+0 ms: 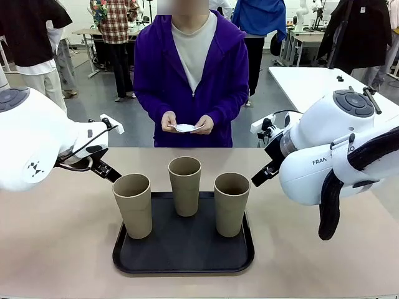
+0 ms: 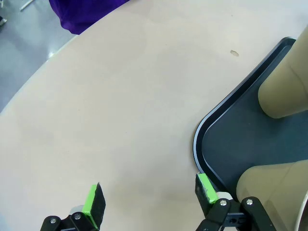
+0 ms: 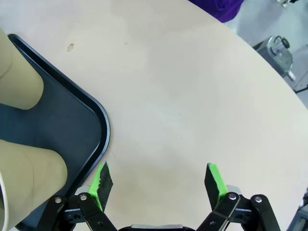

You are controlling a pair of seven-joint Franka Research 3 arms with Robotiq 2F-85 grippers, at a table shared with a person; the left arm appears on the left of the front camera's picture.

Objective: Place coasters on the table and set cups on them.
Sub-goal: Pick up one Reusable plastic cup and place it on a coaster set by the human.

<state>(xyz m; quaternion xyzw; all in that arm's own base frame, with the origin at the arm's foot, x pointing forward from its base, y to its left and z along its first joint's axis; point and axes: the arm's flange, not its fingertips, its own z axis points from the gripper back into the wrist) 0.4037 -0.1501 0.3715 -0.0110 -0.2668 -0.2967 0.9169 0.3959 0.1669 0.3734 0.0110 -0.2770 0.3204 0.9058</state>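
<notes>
left gripper (image 2: 150,193) spread, empty | right gripper (image 3: 159,179) same | my worry: left's finger (image 2: 206,187) at tray (image 2: 197,139) corner, could tip near cup (image 2: 269,185)

You cannot count the coasters (image 1: 185,128) in the person's hands (image 1: 169,120); picture edges crop the cups (image 2: 284,91) in both wrist views.

Light beige table (image 1: 50,249), a black tray (image 1: 184,252) flat on its near middle
</notes>
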